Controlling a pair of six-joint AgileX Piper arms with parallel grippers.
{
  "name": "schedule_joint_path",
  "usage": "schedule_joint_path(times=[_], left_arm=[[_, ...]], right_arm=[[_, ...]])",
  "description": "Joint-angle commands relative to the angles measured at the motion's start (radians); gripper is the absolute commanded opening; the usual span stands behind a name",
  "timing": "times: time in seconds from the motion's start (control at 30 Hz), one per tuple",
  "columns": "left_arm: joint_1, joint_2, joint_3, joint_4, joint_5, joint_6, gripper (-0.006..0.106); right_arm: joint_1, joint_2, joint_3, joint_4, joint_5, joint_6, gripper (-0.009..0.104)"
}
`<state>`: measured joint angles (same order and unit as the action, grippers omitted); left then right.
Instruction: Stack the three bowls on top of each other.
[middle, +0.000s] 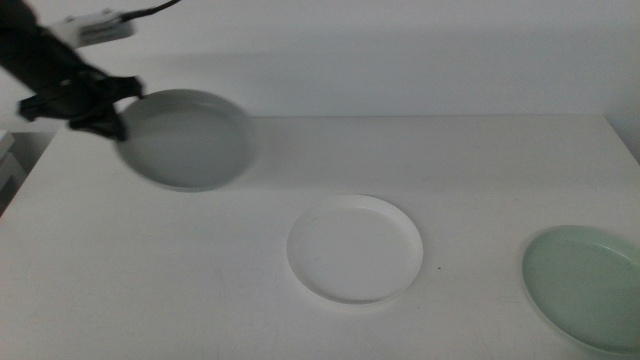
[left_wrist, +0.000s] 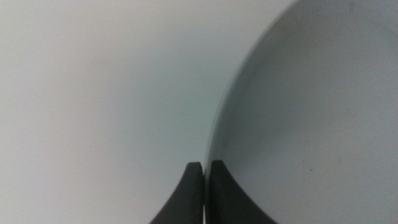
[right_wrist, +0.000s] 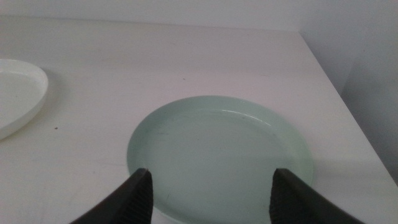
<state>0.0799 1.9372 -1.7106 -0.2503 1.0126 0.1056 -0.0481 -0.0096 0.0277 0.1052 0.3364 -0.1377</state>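
Left gripper (middle: 105, 108) is clamped on the near-left rim of the grey bowl (middle: 185, 140), held tilted off the table at far left; best to carry it level and centred over the white bowl (middle: 355, 248) mid-table before lowering, so the rims nest. Right gripper (right_wrist: 208, 190) waits with jaws spread wide well back from the mint green bowl (right_wrist: 221, 155), at the table's right edge.
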Motion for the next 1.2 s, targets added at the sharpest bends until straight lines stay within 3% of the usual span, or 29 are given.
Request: schedule_joint_path(times=[0.0,0.3,0.47,0.93,1.07,1.17], left_arm=[[-0.067,-0.113,0.018,-0.035,-0.033,-0.049,-0.005],[-0.381,-0.121,0.050,0.002,-0.056,-0.128,-0.005],[-0.488,-0.072,0.050,0.027,-0.063,-0.178,-0.005],[-0.528,0.075,0.049,0.023,-0.081,-0.196,-0.004],[-0.525,0.077,0.049,0.029,-0.081,-0.196,0.005],[-0.525,0.075,0.047,0.026,-0.082,-0.152,0.024]], right_arm=[[-0.006,-0.027,-0.007,-0.004,-0.078,-0.004,0.051],[-0.006,-0.027,-0.007,-0.004,-0.078,-0.004,0.051],[-0.006,-0.027,-0.007,-0.004,-0.078,-0.004,0.051],[-0.006,-0.027,-0.007,-0.004,-0.078,-0.004,0.051],[-0.006,-0.027,-0.007,-0.004,-0.078,-0.004,0.051],[-0.006,-0.027,-0.007,-0.004,-0.078,-0.004,0.051]])
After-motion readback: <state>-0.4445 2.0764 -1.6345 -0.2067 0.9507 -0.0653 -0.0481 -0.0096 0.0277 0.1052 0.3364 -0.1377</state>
